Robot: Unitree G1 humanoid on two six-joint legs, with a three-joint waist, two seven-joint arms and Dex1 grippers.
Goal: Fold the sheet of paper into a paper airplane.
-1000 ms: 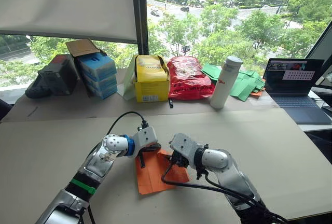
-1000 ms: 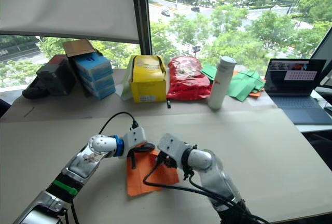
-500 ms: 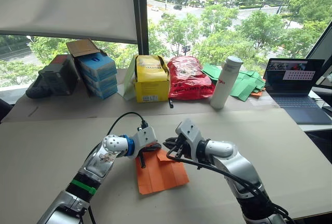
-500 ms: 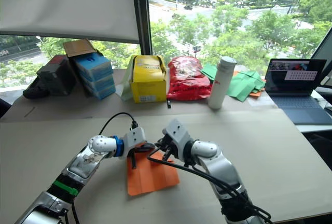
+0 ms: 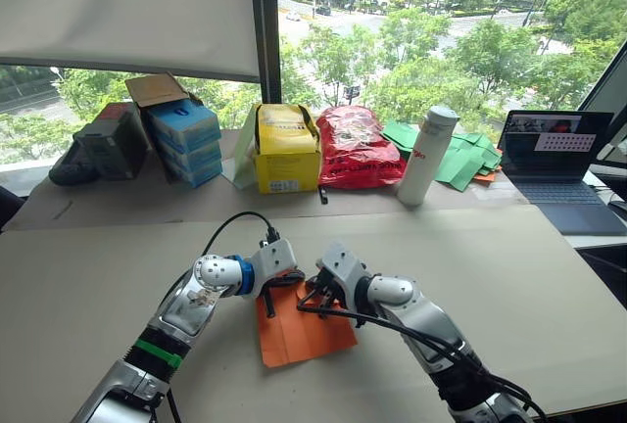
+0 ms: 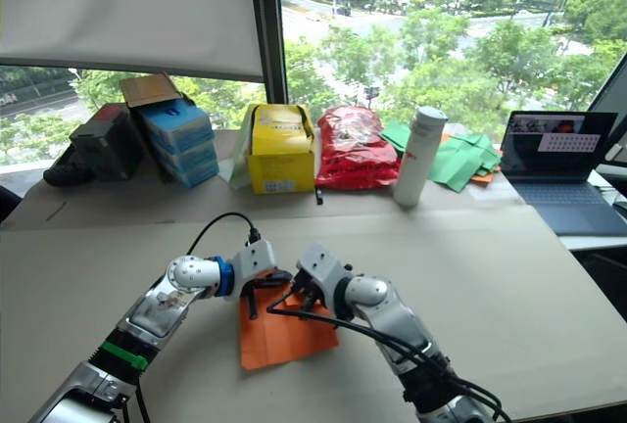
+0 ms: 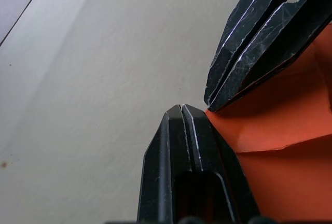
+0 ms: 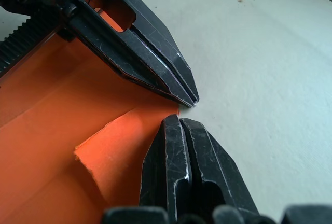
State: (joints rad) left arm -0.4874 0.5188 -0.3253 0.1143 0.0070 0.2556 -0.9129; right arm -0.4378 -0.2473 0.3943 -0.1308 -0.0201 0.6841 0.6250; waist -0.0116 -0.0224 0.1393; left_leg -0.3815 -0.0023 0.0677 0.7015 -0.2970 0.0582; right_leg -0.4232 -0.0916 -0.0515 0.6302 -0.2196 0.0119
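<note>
where both arms bend inward | left gripper (image 7: 181, 111), right gripper (image 8: 179, 120) closed | tips meet at sheet of paper (image 5: 299, 330) corner

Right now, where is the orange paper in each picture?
Left eye view: the sheet of paper lies low in the middle, on the table.
Right eye view: same spot.
Left wrist view: at the right edge.
Right wrist view: on the left.
Shared landmark: its corner at the two shut grippers' tips.

Head pair overlooks table (image 5: 549, 276) (wrist cameras close, facing).
</note>
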